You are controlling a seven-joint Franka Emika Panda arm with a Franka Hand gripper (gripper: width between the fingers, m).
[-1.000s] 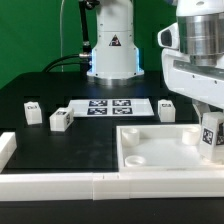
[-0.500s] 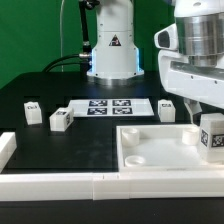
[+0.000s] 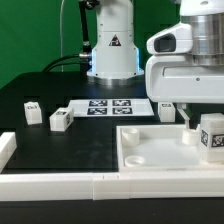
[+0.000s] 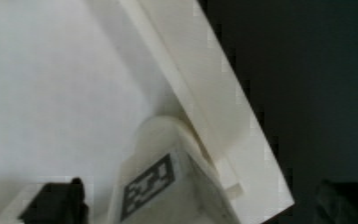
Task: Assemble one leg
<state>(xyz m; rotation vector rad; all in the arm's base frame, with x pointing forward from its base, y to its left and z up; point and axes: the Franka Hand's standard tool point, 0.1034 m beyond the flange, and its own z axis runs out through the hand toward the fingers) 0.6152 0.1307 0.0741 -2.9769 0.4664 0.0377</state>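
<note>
Opened since before, the gripper (image 4: 197, 198) hangs open above the leg (image 3: 212, 137), which stands upright, long axis vertical.

The leg (image 3: 211, 137), a stubby white block with a square black-and-white tag on its side, stands upright at the white tray's (image 3: 150, 160) corner, on the exterior view's right.

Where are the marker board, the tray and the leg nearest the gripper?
Marker board (image 3: 108, 107): exterior view, middle of its printed top.
Tray (image 3: 165, 148): exterior view, bare floor.
Leg (image 3: 211, 138): exterior view, tagged side face.
</note>
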